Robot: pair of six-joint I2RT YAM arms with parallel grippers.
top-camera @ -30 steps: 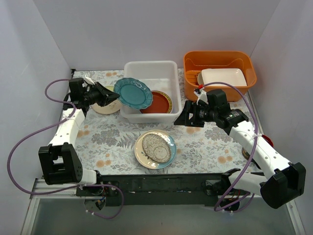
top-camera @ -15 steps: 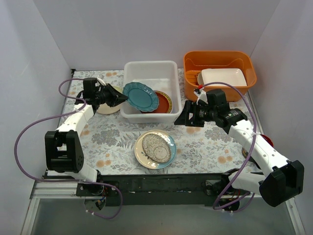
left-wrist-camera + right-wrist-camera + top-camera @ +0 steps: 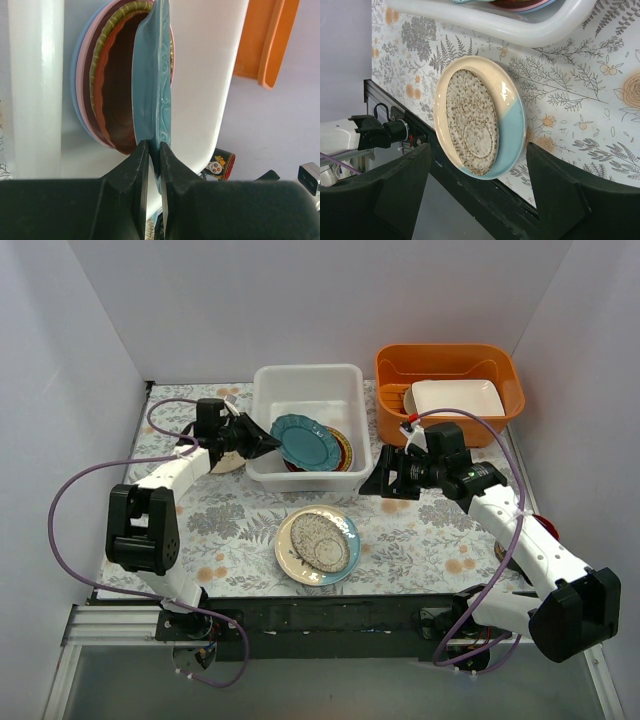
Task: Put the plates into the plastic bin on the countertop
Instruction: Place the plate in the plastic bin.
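Left fingers [image 3: 136, 172] pinch the teal plate [image 3: 308, 440] — scalloped, embossed — tilted inside the plastic bin [image 3: 305, 370]; right fingers [image 3: 400, 192] spread wide.

Cam setup: one fixed overhead, two wrist cams.
Top external sits high behind the arm bases and looks down and forward, far enough to take in the whole countertop [image 3: 420, 540]. Left wrist looks along the left gripper [image 3: 154, 147], very close, at the teal plate [image 3: 152, 90] edge-on inside the plastic bin [image 3: 35, 75]. Right wrist looks down between the right gripper [image 3: 477, 146] fingers, mid-range, at the speckled plate [image 3: 475, 125] by the counter's near edge. All three views show the bin.
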